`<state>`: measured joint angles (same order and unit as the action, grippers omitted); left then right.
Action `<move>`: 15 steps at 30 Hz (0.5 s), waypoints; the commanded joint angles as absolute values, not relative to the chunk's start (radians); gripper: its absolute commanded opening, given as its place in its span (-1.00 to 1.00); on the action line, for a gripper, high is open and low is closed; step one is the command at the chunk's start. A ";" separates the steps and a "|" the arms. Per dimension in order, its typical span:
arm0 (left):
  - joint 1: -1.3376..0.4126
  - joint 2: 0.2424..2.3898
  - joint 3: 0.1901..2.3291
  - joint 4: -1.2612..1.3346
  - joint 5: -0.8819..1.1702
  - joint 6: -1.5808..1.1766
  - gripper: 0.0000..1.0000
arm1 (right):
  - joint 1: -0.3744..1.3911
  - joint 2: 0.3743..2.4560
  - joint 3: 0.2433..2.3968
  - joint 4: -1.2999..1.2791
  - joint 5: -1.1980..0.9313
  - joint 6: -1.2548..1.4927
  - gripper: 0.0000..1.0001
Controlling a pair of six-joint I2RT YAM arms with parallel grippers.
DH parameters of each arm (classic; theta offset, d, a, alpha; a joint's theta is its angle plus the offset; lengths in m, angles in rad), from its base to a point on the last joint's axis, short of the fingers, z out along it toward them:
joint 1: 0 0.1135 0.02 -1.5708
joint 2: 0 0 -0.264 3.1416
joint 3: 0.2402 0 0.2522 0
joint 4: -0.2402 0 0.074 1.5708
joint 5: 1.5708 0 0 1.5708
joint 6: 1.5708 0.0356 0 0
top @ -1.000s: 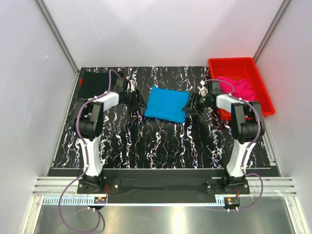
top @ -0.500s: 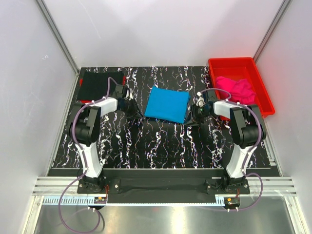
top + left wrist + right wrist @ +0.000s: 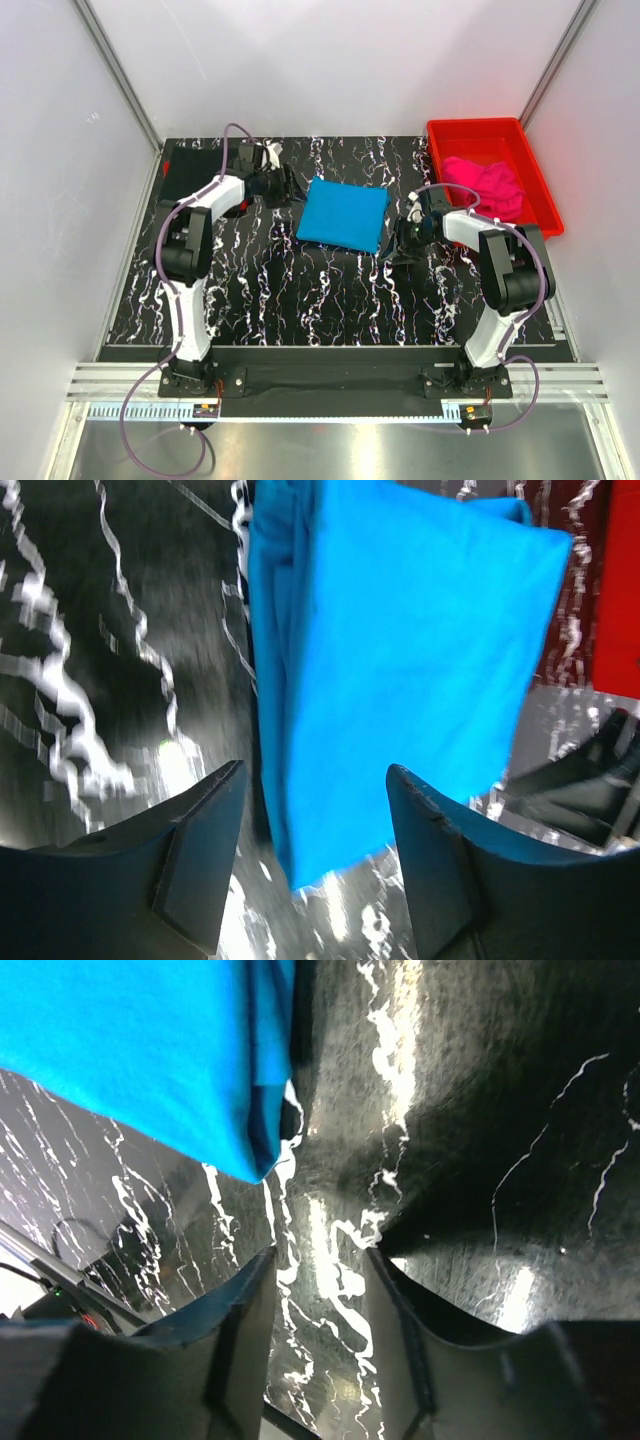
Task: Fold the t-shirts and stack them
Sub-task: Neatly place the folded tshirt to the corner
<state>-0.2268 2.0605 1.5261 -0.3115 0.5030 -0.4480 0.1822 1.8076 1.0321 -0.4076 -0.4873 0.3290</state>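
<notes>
Where it lies folded on the desk [image 3: 330, 290], the turquoise-blue t-shirt [image 3: 343, 214] is found between the two hands. The left hand [image 3: 290, 187] is held just off its far left corner, fingers spread wide and nothing pinched. The right hand [image 3: 398, 245] is set low beside its near right corner, likewise spread and empty. Behind the left hand the black t-shirt [image 3: 190, 172] is laid flat; behind the right hand the hot pink t-shirt [image 3: 485, 185] is heaped in the red bin [image 3: 478, 130].
</notes>
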 commanded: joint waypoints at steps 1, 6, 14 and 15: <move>-0.224 2.181 1.614 -0.307 0.572 -0.370 0.27 | 0.186 1.750 1.028 -0.382 -0.498 0.337 -0.02; -0.232 2.264 1.666 -0.322 0.577 -0.371 0.26 | 0.186 1.743 1.019 -0.370 -0.505 0.331 0.05; -0.279 2.284 1.638 -0.307 0.516 -0.408 0.26 | 0.187 1.744 1.020 -0.345 -0.512 0.344 0.09; -0.288 2.289 1.638 -0.304 0.509 -0.413 0.27 | 0.186 1.747 1.019 -0.344 -0.512 0.344 0.09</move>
<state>-0.2462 2.2513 1.6459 -0.2958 0.5671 -0.4149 0.1825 1.7763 1.0187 -0.3790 -0.4915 0.3370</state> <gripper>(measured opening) 0.631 0.543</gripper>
